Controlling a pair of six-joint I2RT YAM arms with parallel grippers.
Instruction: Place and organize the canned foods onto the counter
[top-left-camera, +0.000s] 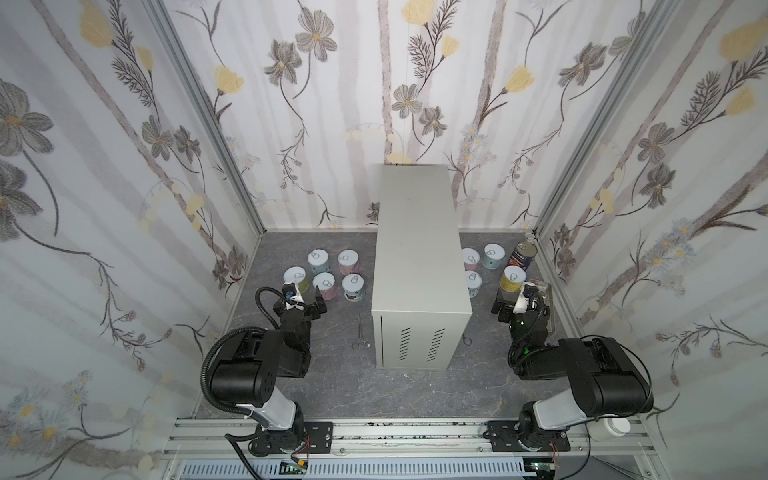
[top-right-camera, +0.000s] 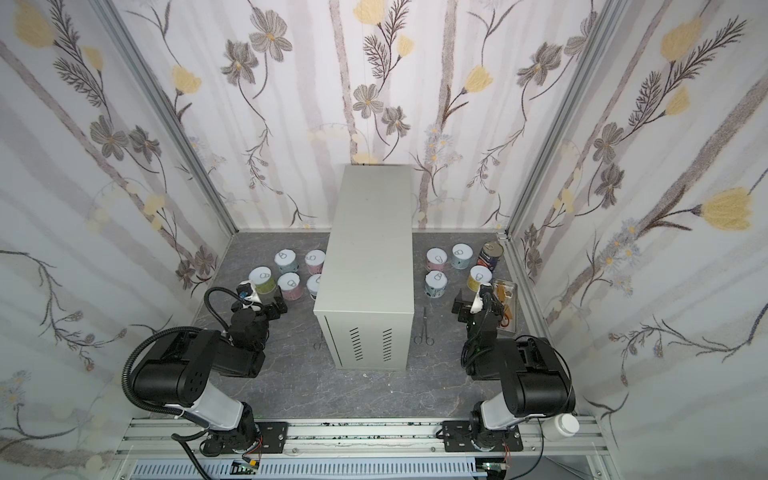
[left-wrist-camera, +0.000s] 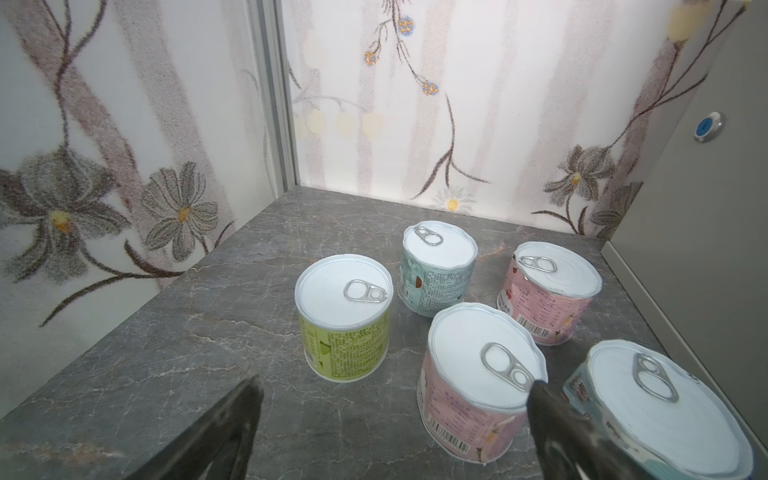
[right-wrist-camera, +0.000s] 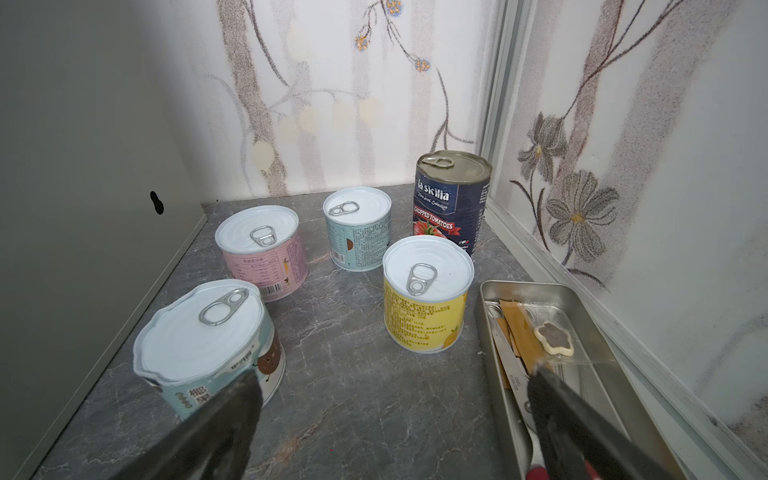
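Floral wallpaper closes in a grey marbled table (top-left-camera: 345, 386) with the counter (top-left-camera: 417, 249) standing at its middle, its flat top bare. Taking the counter as the dial's centre, five of the canned foods (top-left-camera: 324, 286) cluster on the table at nine o'clock. The left gripper (left-wrist-camera: 392, 390) hovers just short of them at eight o'clock, jaws spread wide and empty, with a pink can (left-wrist-camera: 482, 357) nearest. At three o'clock four more of them stand with the taller tomato can (right-wrist-camera: 453, 199), also on the table. The right gripper (right-wrist-camera: 395, 378) hangs at four o'clock, jaws parted and holding nothing, beside a metal tray (right-wrist-camera: 484, 320). By this showing nothing is placed yet: all ten cans are left to lift and arrange on top.
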